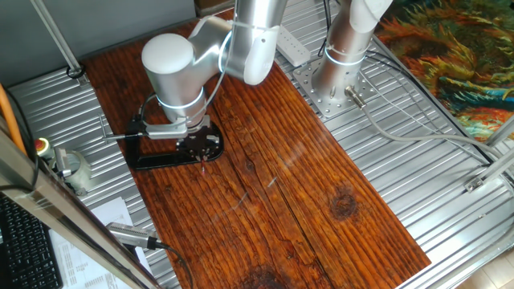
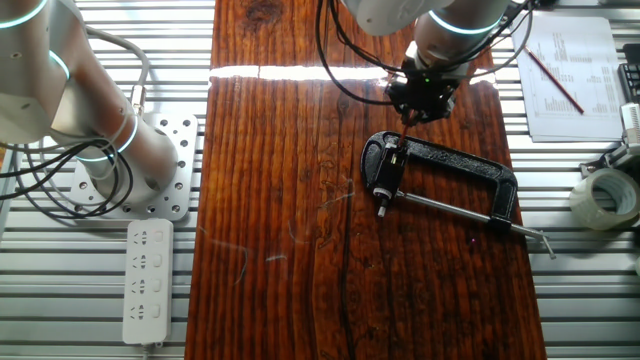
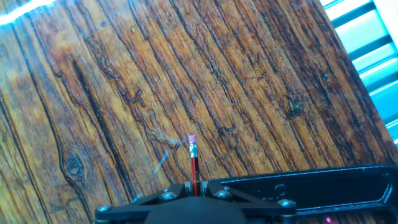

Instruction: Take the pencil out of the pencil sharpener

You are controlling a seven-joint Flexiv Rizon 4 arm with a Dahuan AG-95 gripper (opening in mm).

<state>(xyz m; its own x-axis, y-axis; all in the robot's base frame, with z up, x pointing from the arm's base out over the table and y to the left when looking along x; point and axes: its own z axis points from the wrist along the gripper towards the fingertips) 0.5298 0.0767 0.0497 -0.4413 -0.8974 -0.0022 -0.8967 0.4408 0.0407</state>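
Note:
My gripper (image 3: 194,186) is shut on the thin red pencil (image 3: 193,163). The pencil's pink eraser end sticks out past the fingertips over the wood. In one fixed view the gripper (image 1: 201,151) hangs over the black clamp (image 1: 165,158), and a bit of red pencil (image 1: 203,165) shows below it. In the other fixed view the gripper (image 2: 412,112) is just beyond the clamp's jaw end, where a tiny black block, the pencil sharpener (image 2: 392,153), sits. The pencil's tip is hidden, so I cannot tell whether it is inside the sharpener.
The black C-shaped clamp (image 2: 460,165) lies on the wooden board (image 2: 300,200), its silver screw rod (image 2: 450,212) pointing toward the board's edge. A tape roll (image 2: 605,195) and papers (image 2: 575,75) lie beside the board. A second arm's base (image 2: 130,165) and a power strip (image 2: 147,280) are on the other side.

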